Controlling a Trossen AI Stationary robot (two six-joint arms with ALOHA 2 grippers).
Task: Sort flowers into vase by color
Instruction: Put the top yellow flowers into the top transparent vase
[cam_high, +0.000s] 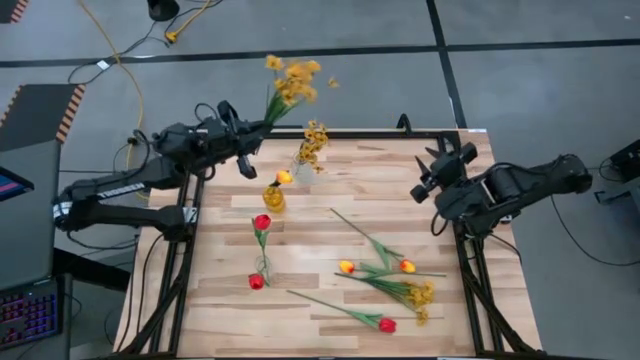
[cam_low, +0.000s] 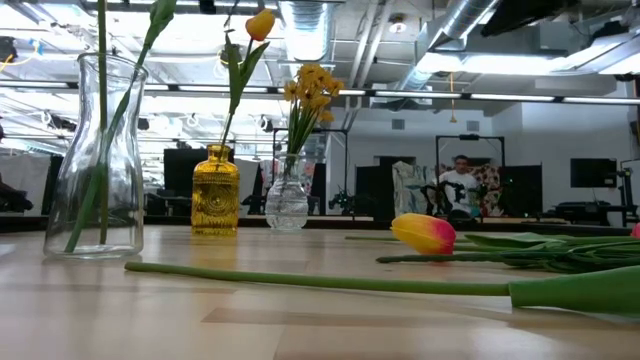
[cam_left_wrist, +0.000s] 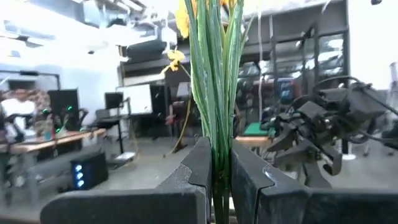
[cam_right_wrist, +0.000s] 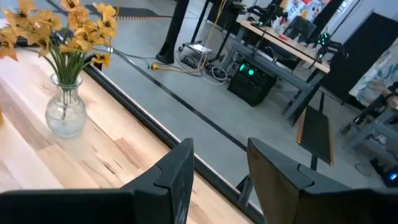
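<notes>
From above, the left gripper (cam_high: 262, 127) holds a yellow spray (cam_high: 291, 80) past the desk's (cam_high: 330, 300) far edge; loose flowers lie mid-desk; from its wrist, green stems (cam_left_wrist: 216, 93) sit squeezed between fingers (cam_left_wrist: 199, 168); the right gripper (cam_right_wrist: 217, 168) is partly open over the edge.

Your two arms are matte black, jointed, trailing black cables; each gripper ends in flat, dark, angular fingers (cam_right_wrist: 177, 177).
</notes>
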